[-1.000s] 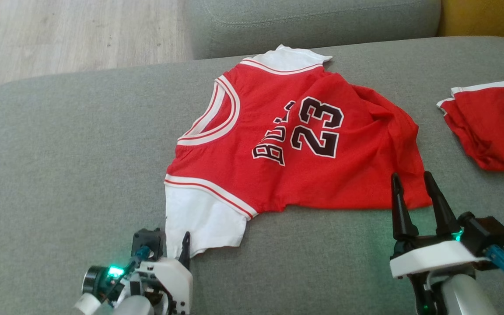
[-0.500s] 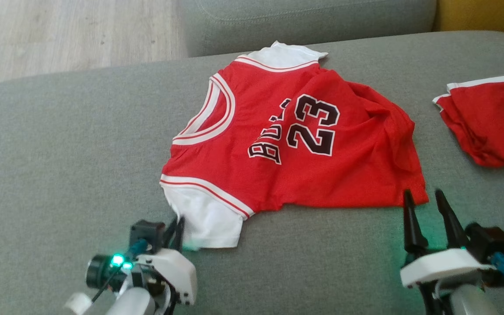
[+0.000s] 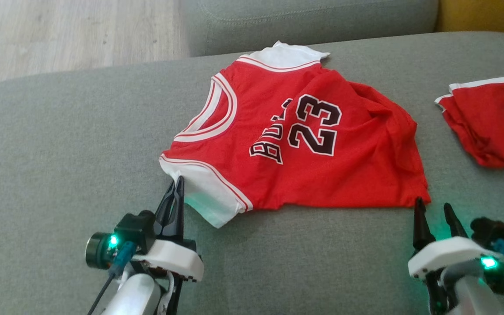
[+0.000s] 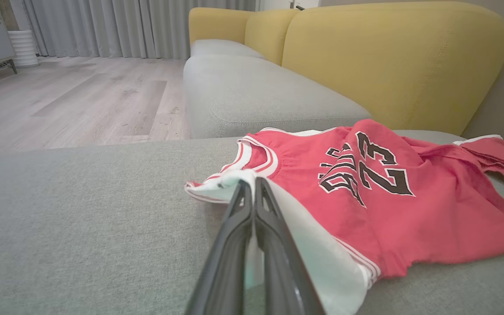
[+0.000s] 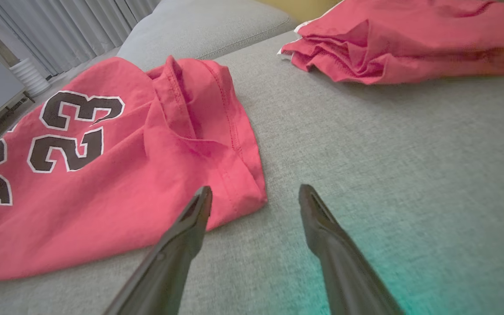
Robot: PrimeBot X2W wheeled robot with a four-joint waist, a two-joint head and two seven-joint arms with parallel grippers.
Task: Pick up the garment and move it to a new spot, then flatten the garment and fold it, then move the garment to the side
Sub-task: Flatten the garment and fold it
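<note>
**1. Garment.** The red jersey [image 3: 304, 144], printed with a black "23" and lettering, lay near the middle of the grey sofa seat [image 3: 59, 144]. Its neckline pointed toward the robot's left and its hem toward the right. Most of the cloth was spread flat, with a ridge of folds along the far right part. The far white sleeve [image 3: 285, 54] lay at the back edge. The near white sleeve [image 3: 204, 197] lay at the front-left corner.

**2. Left gripper.** The left gripper [image 3: 176, 181] was clenched, both dark fingers pressed together, with the edge of the near white sleeve pinched between them. In the left wrist view, white cloth lay mainly along the right side of the closed fingers. The striped trim was bunched just beyond the tips.

**3. Right gripper.** The right gripper [image 3: 432, 203] was released, its fingers spread apart and holding nothing. It stood just beside the jersey's near-right hem corner. In the right wrist view, the finger at that view's left overlapped the red hem edge, but contact could not be confirmed.

**4. Surroundings.** A second red garment [image 3: 488, 127], crumpled and edged with white trim, lay on the same seat, well apart to the right. A yellow backrest [image 4: 387, 57] rose behind the seat. Wooden floor [image 3: 59, 30] showed beyond it on the left.
</note>
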